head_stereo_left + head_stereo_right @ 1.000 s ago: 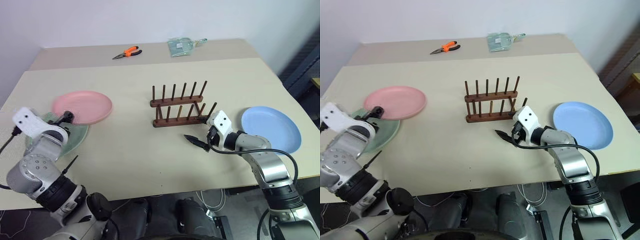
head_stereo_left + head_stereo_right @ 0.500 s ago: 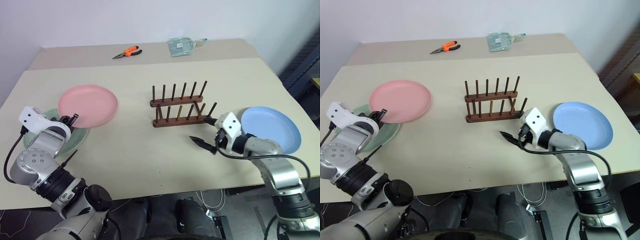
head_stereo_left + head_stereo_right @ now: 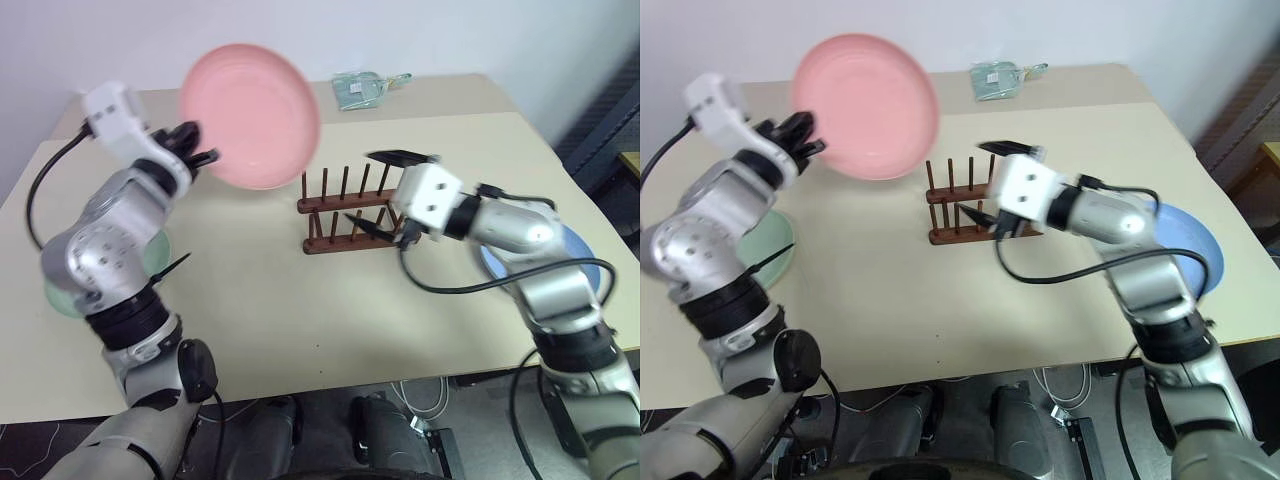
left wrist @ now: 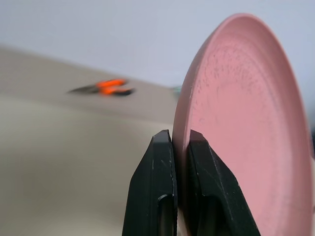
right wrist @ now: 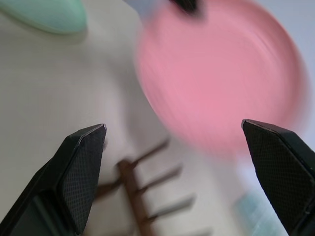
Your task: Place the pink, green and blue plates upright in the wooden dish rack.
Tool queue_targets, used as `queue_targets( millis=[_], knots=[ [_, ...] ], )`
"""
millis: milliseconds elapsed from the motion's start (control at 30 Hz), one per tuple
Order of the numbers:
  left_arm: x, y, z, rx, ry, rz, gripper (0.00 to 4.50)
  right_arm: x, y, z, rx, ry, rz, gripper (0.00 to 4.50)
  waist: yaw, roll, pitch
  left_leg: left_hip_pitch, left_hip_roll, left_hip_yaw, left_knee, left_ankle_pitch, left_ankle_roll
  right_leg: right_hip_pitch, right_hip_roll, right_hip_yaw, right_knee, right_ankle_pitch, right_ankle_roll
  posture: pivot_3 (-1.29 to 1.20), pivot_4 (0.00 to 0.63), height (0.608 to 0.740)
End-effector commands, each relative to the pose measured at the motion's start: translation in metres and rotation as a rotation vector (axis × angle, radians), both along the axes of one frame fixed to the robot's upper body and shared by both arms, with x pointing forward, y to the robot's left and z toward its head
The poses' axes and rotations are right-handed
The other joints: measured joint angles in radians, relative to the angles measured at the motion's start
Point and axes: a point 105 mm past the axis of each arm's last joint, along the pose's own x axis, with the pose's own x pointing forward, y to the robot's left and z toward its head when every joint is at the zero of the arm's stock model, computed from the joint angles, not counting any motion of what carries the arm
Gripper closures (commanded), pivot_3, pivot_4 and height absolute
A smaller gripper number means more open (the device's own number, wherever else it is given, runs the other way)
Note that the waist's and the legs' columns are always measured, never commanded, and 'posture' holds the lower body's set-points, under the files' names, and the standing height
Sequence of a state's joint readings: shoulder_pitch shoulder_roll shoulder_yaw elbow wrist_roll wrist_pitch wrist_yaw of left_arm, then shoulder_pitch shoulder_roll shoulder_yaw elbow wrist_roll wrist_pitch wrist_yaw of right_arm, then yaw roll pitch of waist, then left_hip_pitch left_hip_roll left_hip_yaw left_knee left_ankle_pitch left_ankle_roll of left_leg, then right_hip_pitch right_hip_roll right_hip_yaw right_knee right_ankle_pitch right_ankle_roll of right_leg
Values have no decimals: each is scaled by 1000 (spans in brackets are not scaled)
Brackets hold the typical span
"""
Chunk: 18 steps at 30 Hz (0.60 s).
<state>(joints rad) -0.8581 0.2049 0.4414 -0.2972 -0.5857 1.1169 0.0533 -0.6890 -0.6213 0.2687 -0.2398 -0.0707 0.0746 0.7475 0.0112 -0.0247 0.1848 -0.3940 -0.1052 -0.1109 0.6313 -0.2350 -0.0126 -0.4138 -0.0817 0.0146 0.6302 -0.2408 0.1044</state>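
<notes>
My left gripper [image 4: 180, 135] is shut on the rim of the pink plate [image 3: 252, 115] and holds it nearly upright in the air, up and to the left of the wooden dish rack [image 3: 345, 215]. The rack stands empty at mid-table. Raised in front of the rack's right end, my right gripper [image 3: 385, 190] is open with nothing between its fingers and points left toward the pink plate [image 5: 216, 83]. The green plate [image 3: 775, 245] lies flat at the table's left, partly hidden by my left arm. Behind my right arm, the blue plate [image 3: 1195, 245] lies flat at the right.
Orange-handled pliers [image 4: 106, 87] and a clear packet [image 3: 365, 88] lie at the back of the beige table [image 3: 260, 300]. Bare tabletop stretches between the rack and the front edge.
The left gripper shut on the pink plate's rim, then lifted it off the green plate, up and to the right, tilting it upright. The right gripper rose and rolled, staying open.
</notes>
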Motion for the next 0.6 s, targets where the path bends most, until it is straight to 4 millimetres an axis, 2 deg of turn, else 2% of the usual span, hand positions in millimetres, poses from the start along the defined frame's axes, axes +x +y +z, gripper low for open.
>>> queue_targets(
  millis=[33,200,233,300,500,533,567,600],
  knots=[
    [-8,-7,16,22,-63,-12,4415,14,8,0,-39,-146,-17,0,-2,0,0,0,0,0,0,0,0,0,0,0,0,0,0,0,150,740],
    [-13,-12,17,25,-49,-52,4415,24,32,10,-23,-253,5,0,-7,0,0,-1,0,0,-2,1,-1,-4,1,2,2,0,0,0,150,740],
    [-14,-12,16,35,-44,-66,4445,28,39,11,-23,-270,7,240,-12,0,0,-2,0,1,-2,1,-1,-5,1,2,2,0,-1,0,150,740],
    [-19,-20,13,37,-34,-85,4452,32,44,6,-67,-322,15,862,-20,0,0,-3,1,1,-2,2,-2,-7,1,2,3,1,-2,0,150,740],
    [-25,-18,4,22,-11,-78,4452,36,52,1,-82,-371,35,3743,-23,0,0,-3,0,1,-1,2,-2,-6,2,2,4,1,-2,0,150,740],
    [-26,-18,5,-5,-15,-80,4111,36,52,0,-81,-369,39,4304,-24,0,0,-3,0,0,-1,3,-3,-6,2,2,4,1,-2,0,150,740],
    [-27,-17,6,-25,-18,-80,3742,36,53,-1,-80,-367,41,4500,-25,0,0,-3,0,1,-1,3,-3,-7,2,2,4,1,-2,0,150,740],
    [-27,-16,7,-41,-24,-76,3422,37,53,-2,-79,-367,41,4500,-24,0,0,-3,1,0,-1,3,-4,-7,2,2,5,2,-2,0,150,740]
  ],
)
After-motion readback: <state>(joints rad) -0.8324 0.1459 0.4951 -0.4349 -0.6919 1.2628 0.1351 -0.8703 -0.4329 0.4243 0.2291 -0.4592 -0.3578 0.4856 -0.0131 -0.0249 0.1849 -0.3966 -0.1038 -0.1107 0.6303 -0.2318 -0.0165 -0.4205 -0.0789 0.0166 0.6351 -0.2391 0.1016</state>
